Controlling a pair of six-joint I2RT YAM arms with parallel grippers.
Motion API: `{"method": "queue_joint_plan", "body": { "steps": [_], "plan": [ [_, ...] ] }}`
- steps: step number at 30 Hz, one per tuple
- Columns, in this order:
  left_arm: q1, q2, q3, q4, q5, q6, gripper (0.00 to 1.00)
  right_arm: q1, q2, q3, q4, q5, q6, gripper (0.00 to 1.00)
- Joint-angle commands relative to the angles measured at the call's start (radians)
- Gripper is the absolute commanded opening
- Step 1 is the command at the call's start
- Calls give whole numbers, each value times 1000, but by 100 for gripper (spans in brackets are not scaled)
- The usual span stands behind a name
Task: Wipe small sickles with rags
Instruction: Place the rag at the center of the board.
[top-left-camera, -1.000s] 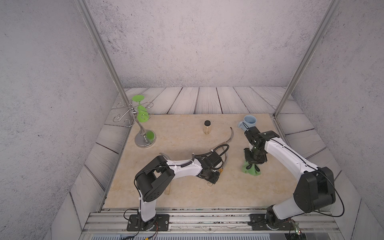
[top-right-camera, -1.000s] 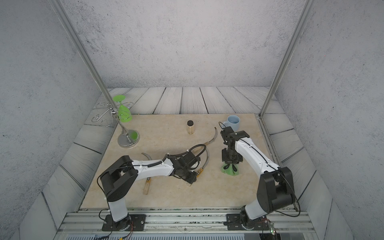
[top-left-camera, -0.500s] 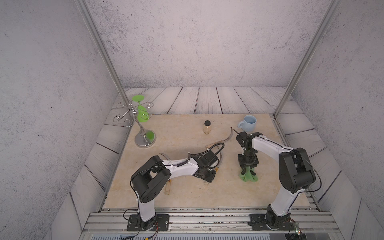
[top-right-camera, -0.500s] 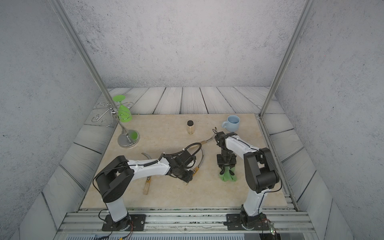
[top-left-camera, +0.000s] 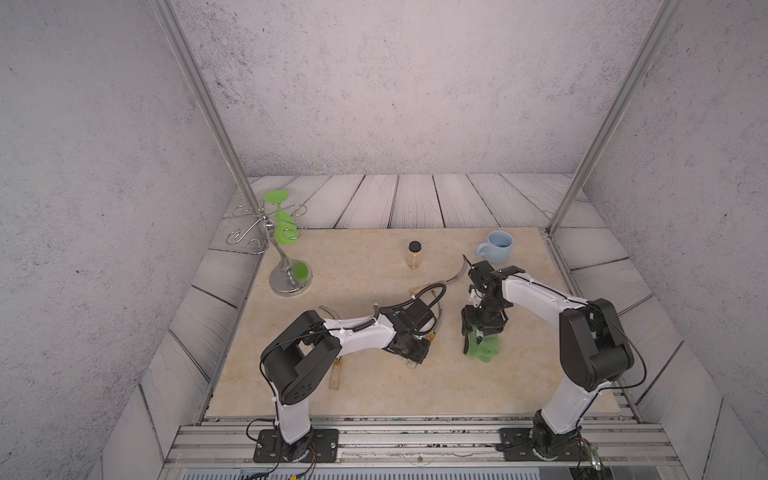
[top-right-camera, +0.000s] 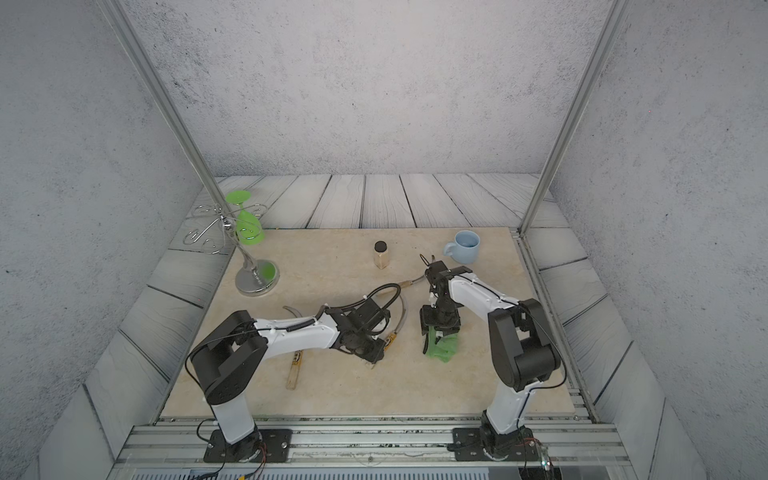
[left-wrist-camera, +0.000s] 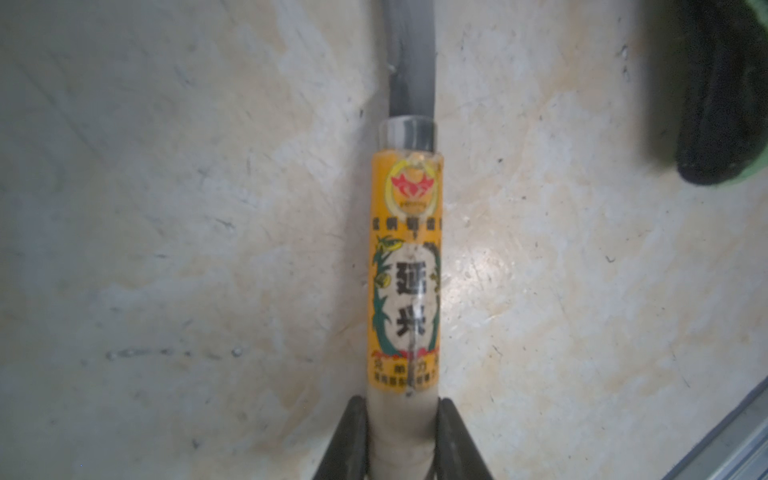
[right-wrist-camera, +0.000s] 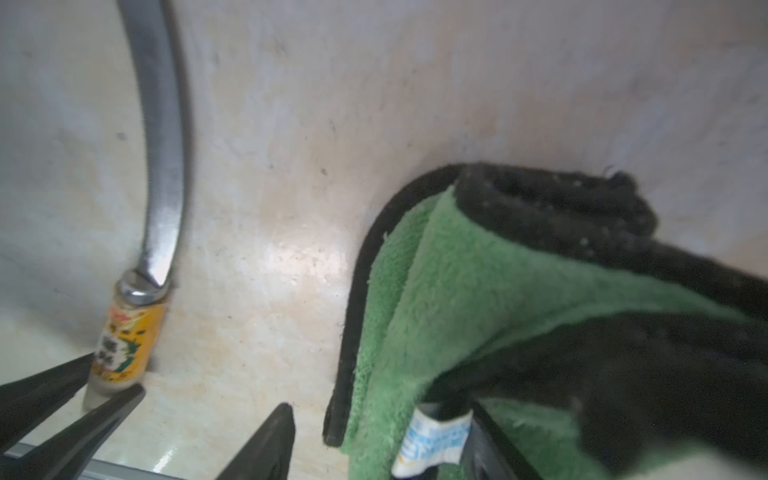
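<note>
Overhead, in both top views, my left pincer (top-left-camera: 415, 358) lies low on the table (top-left-camera: 374, 257), closed on the handle end of the labelled sickle (top-right-camera: 403, 316), whose blade curves away toward the back. My right pincer (top-left-camera: 478, 337) stands over the rag (top-left-camera: 487, 351), just beside that sickle. Only these views show the second sickle (top-left-camera: 457, 276) near the mug (top-left-camera: 498, 247), and the third sickle (top-right-camera: 293, 374) passing under my left arm.

My left wrist camera adds what they cannot. Both fingers (left-wrist-camera: 353, 436) press the bare wood below the yellow label, and a dark rag corner sits apart from it.

My right wrist camera shows my right jaws wide. One finger (right-wrist-camera: 270, 436) is over bare table and the other is at the rag's white tag, with the rag's folded edge between them.
</note>
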Motion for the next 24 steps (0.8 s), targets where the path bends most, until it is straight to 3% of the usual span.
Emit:
{"method": "queue_joint_plan", "body": {
  "steps": [1, 11, 24],
  "plan": [
    [8, 9, 34, -16, 3, 10, 33, 0, -129, -8, -26, 4, 24, 65],
    [2, 69, 132, -70, -7, 56, 42, -6, -310, -5, -79, 39, 36, 67],
    [-11, 202, 212, -93, -92, 91, 43, -11, -368, -50, -67, 18, 29, 67]
  ]
}}
